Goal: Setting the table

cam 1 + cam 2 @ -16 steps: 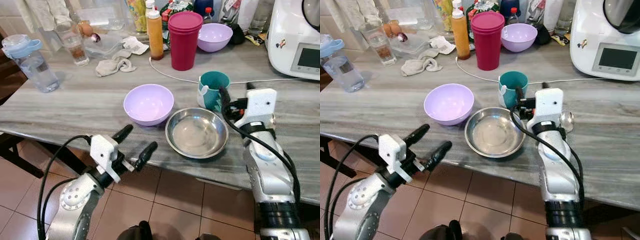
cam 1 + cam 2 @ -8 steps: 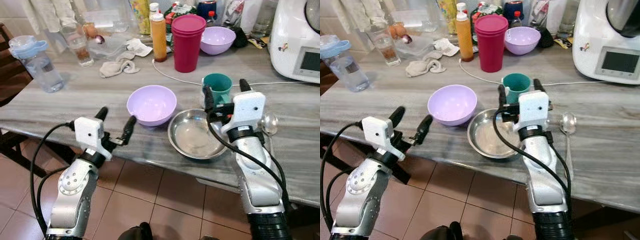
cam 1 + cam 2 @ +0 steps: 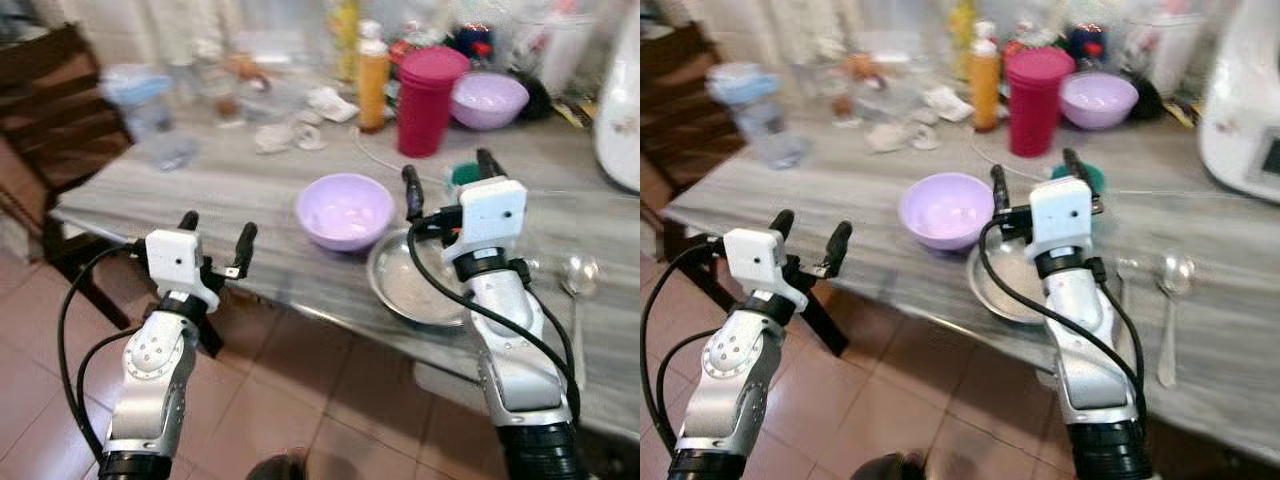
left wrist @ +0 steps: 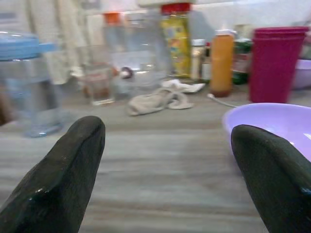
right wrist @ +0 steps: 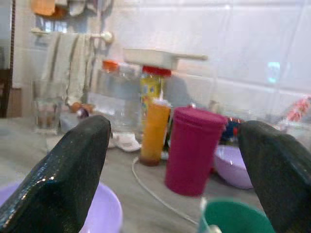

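Right now the right end effector (image 3: pixel 445 178), fingers spread & empty, hovers over the steel bowl (image 3: pixel 415 292); teal cup (image 5: pixel 235 217) just ahead. Left end effector (image 3: pixel 215 237), also spread, sits off the bench (image 3: pixel 200 190) edge.

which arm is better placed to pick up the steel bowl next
Right. The right gripper, jaws open, hovers over the round steel bowl; the left gripper, also open, hangs off the table's near edge, farther from it.

Both arms raised forward; left gripper (image 3: pixel 214 238) and right gripper (image 3: pixel 446 176) spread, empty.
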Available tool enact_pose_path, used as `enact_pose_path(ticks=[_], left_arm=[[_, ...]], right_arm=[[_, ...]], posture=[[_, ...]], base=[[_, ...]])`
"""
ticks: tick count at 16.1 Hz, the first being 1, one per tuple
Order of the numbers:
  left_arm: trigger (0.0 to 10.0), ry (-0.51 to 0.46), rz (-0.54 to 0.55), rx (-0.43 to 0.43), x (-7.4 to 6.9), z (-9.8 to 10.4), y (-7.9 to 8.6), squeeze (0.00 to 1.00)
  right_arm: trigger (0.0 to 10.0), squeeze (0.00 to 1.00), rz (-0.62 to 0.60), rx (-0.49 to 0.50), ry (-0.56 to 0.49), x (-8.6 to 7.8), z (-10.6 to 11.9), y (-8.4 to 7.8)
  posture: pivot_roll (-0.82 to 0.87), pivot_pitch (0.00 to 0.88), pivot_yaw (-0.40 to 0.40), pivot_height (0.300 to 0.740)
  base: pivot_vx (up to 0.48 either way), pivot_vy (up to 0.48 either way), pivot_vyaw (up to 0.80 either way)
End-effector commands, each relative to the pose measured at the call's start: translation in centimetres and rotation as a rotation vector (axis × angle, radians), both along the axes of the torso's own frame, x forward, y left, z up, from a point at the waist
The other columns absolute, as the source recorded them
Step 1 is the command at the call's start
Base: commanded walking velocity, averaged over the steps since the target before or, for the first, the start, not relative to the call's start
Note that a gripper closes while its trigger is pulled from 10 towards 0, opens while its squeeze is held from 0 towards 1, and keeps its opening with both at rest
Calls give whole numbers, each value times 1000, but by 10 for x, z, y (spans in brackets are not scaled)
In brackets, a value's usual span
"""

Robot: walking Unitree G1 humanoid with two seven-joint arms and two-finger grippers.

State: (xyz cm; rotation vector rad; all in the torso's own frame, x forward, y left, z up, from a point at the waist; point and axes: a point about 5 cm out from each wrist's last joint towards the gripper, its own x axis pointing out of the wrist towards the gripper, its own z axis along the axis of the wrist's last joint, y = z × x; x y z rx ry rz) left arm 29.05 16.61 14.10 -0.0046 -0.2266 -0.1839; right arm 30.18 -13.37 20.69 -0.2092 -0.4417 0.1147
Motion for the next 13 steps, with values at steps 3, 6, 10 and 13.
enact_pose_path(ticks=[3,6,10,13], left_arm=[[10000,-6,64,14,4,-1,8,0],[10000,0,124,24,6,-4,12,0],[10000,0,238,59,7,-8,27,0],[10000,17,318,70,6,-13,39,0]], right_arm=[[10000,0,34,2,9,0,-2,8],[10000,0,48,4,19,1,-5,10],[10000,0,89,-4,31,0,-7,16],[10000,0,120,-9,42,-1,-10,18]], posture=[[-137,45,101,740],[-136,42,99,740],[-137,42,97,740],[-140,42,91,740]], base=[[0,0,800],[0,0,800],[0,0,800],[0,0,800]])
